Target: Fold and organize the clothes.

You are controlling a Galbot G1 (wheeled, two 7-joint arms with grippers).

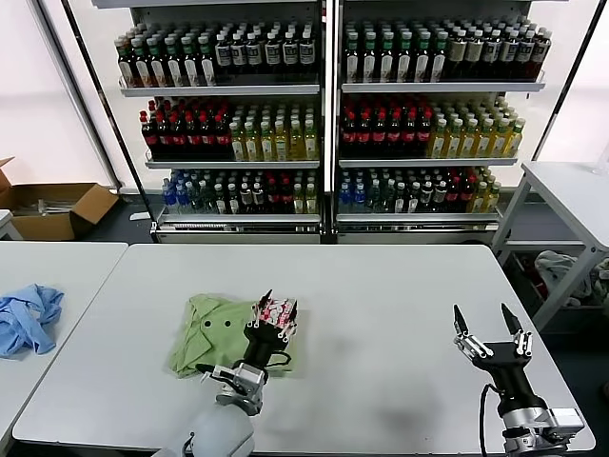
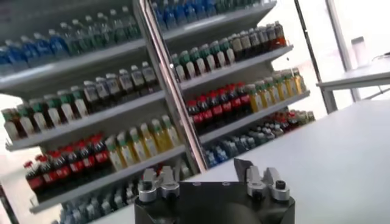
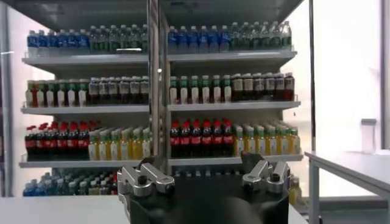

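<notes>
1. The shirt (image 1: 224, 333), light green, lies folded into a compact bundle on the white worktop (image 1: 381, 314), left of centre, with its red-and-white print at the right end.
2. The left claw (image 1: 269, 322) stands over that printed end, fingers parted and pointing away from the robot, gripping nothing; the left wrist view shows its fingers apart with only shelves beyond.
3. The right claw (image 1: 492, 333) waits wide open and empty over the worktop's right side, well apart from the shirt.
4. Judged by its look, the shirt is light, soft and limp: it will sag and unfold if lifted by one edge.
5. Better to pinch through all layers at a folded edge, or slide it flat.
6. A blue garment (image 1: 29, 316) lies on the neighbouring worktop to the left.
</notes>
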